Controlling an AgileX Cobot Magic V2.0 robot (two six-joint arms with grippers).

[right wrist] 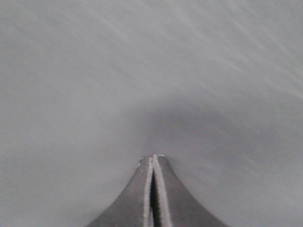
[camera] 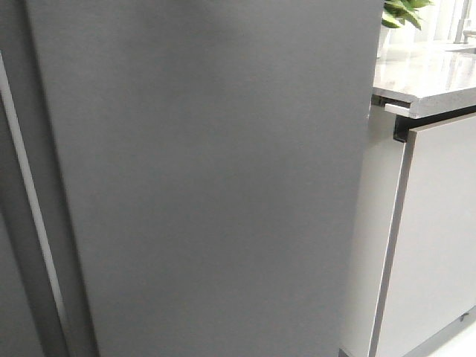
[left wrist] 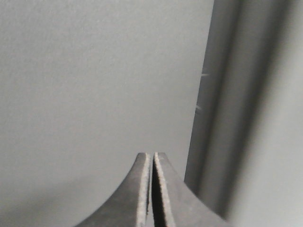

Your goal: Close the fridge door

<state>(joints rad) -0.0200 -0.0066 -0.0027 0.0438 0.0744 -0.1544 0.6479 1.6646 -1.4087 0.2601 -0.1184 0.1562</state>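
Left gripper (left wrist: 152, 163) pinched fully together, holding nothing, tip pointed at the fridge door (camera: 216, 178) near that door's vertical edge; contact with the surface not possible to confirm from the left wrist view. Right gripper (right wrist: 153, 163) likewise pressed together and empty, nosed up very close to the flat grey face of the door, with a soft shadow pooled around its tip, which suggested touching or nearly so. Neither arm visible in the front view. Fridge door seen there as a tall matte dark grey slab filling most of the frame, slightly skewed against the second door (camera: 15, 297) just beside it on the left. Narrow dark gap with a pale strip (camera: 33, 216) showing between the two doors, so probably not quite flush. No white lining, bins or shelves visible anywhere, so the swing judged as nearly finished. Pale cabinet front (camera: 439, 238) to the right of the door, beneath a speckled countertop (camera: 424, 78), with a green plant (camera: 401, 11) beyond that. Remaining work, as a guess: a last firm push on the door face until the seam closed and the seal caught. Full closure not provable from these views.
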